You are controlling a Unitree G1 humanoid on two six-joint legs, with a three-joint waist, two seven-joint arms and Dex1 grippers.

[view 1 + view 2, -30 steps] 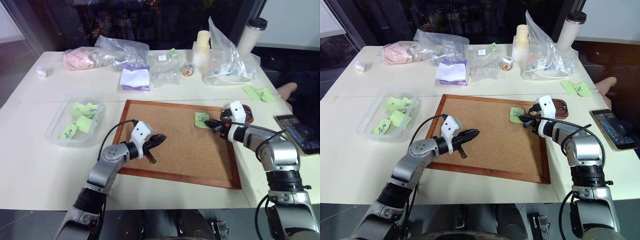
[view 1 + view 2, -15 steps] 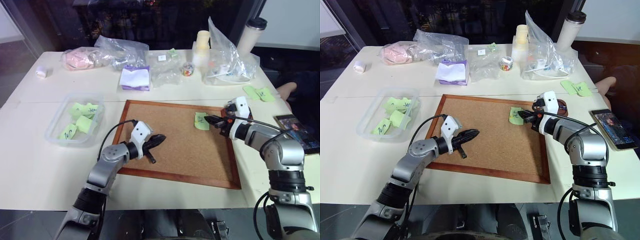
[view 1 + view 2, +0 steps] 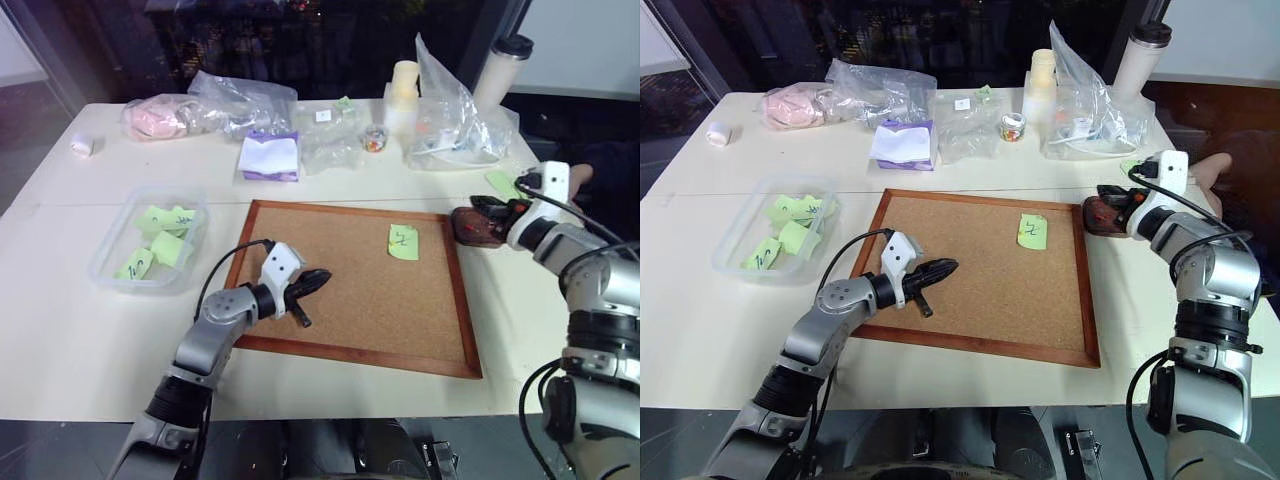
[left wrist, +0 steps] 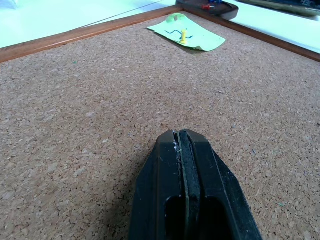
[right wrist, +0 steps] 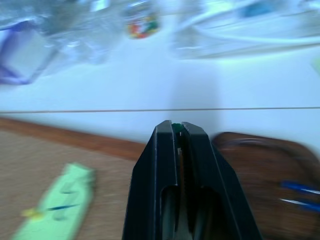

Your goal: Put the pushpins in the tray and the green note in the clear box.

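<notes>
Hovering at the right of the frame over the tray, the right gripper pinches a small green pushpin in its jaws. At centre, the green note sits pinned to the cork board. Lower left, the left gripper hangs with jaws pressed together; the clear box lies at left on the desk.
</notes>
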